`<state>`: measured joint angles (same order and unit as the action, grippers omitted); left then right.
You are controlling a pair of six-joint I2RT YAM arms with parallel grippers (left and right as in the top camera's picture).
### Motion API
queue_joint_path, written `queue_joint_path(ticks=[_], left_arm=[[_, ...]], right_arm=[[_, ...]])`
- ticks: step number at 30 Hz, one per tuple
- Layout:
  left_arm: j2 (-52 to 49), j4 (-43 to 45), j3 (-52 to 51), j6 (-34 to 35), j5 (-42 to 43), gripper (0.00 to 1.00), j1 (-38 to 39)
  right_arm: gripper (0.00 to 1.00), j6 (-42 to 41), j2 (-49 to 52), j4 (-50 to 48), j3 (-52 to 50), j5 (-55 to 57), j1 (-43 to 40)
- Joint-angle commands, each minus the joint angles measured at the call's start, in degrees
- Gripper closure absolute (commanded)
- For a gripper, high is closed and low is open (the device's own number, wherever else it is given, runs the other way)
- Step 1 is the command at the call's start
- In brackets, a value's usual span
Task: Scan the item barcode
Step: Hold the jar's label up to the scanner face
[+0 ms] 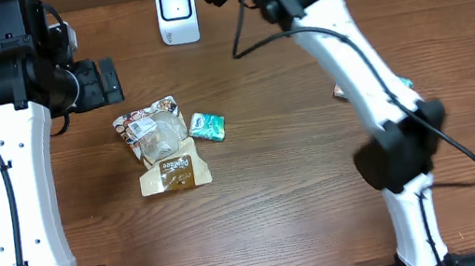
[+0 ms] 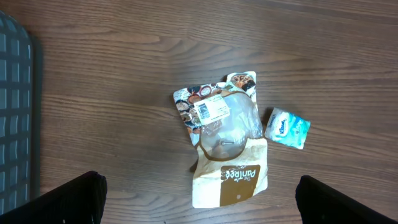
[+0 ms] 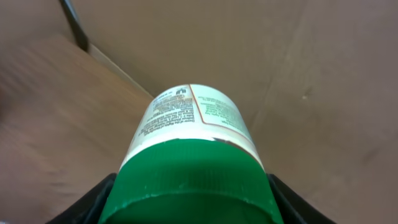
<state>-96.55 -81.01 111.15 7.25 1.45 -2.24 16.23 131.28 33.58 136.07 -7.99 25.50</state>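
Step in hand was presentation: right hand (image 3: 189,202) was clamped on the bottle (image 3: 193,118), raised beside the scanner (image 1: 176,12). Left hand (image 2: 199,200) stood apart, empty. Next move probably called for rotating the bottle before the scanner.

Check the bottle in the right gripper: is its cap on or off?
On. The green cap sits on the bottle, between the fingers of the right gripper.

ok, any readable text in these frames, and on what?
"PanTree", as best it reads: on the brown pouch.
White label on the clear bag: too small to read.
Logo on the teal packet: blurred.
Print on the bottle: too small to read.
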Motion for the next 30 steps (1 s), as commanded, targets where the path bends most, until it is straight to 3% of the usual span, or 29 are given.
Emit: queue_joint_path(ticks=[1,5,9,16,21,30], left_arm=[[-0.2,0.04,0.76,-1.05,-0.17,0.0,0.0],[-0.2,0.04,0.76,-1.05,-0.15,0.0,0.0],[-0.2,0.04,0.76,-1.05,-0.17,0.0,0.0],[-0.2,0.04,0.76,-1.05,-0.17,0.0,0.02],[-0.2,0.04,0.76,-1.05,-0.17,0.0,0.02],[-0.2,0.04,0.76,-1.05,-0.17,0.0,0.0]], right_arm=[[0.51,18.32,4.33,-4.59,1.14,1.55,0.55],[0.52,35.58,8.63,-10.08,1.14,4.74,1.05],[0.52,47.23,12.07,-17.16,1.14,9.64,1.53],[0.53,54.29,16.92,-26.36,1.14,10.03,1.57],[0.57,67.17,18.43,-24.02,1.14,10.05,1.57],[0.57,68.28,18.43,-24.98,1.14,10.05,1.55]])
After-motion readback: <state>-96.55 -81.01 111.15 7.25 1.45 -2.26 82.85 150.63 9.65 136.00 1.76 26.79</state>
